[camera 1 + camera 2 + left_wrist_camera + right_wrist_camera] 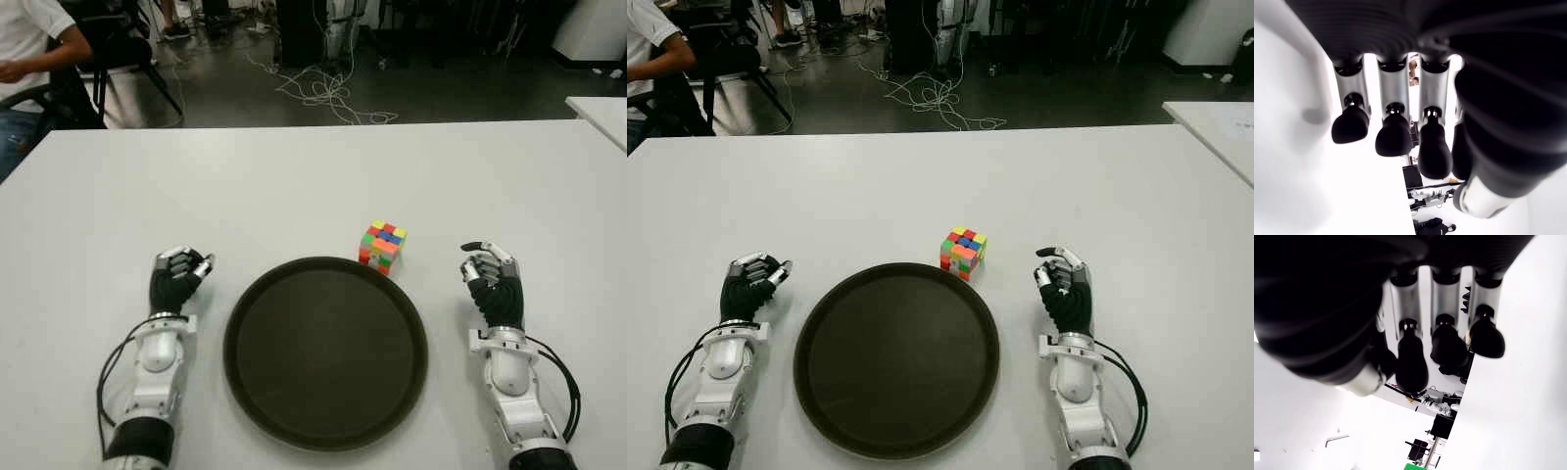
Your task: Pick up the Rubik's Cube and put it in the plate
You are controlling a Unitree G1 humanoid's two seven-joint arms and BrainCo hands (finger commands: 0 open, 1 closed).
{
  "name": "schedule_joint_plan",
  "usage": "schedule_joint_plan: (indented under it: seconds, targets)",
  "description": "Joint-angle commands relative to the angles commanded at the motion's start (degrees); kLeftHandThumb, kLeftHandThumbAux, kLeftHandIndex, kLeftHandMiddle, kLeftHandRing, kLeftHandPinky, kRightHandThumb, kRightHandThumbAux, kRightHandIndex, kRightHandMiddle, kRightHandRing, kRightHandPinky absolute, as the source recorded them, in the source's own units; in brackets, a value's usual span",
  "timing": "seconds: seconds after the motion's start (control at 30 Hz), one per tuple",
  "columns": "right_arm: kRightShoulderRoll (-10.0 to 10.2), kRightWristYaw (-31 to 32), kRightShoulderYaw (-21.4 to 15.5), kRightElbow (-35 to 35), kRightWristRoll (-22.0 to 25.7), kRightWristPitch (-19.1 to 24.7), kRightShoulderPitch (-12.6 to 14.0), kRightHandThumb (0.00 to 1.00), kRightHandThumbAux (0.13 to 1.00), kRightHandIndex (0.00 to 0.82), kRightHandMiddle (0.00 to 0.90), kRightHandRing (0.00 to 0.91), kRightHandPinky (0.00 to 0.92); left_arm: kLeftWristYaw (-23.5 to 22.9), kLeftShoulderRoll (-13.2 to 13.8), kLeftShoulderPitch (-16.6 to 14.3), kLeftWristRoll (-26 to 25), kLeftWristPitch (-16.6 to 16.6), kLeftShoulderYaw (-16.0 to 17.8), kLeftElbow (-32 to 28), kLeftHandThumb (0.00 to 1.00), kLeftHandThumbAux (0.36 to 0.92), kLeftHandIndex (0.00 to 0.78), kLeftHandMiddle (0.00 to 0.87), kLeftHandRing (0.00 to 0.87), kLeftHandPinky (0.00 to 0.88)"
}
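Rubik's Cube [383, 245] touching plate [265, 392] far rim, right hand [493, 282] nearby, empty

One Rubik's Cube [383, 246]; one plate [255, 382]; one table [294, 186]; two robot hands: left robot hand [177, 278], right robot hand [493, 281].

My fingers [1393, 142]: matt black pads, silver metal links. Cube [382, 245]: glossy coloured plastic. Plate [325, 351]: dark, smooth, matt. Table [294, 186]: white, smooth.
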Motion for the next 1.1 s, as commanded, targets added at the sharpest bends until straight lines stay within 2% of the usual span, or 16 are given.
schedule_joint_plan:
  seconds: [1.1]
  targets:
    - [-0.20,1.22,-0.13,0.63,1.00,-0.76,-0.20,0.688,0.729,0.434,0.770,0.784,0.778,0.59,0.13,0.18,0.86,0.49,-0.57,-0.61,0.199,0.805,0.612,0.771,0.783,0.776]
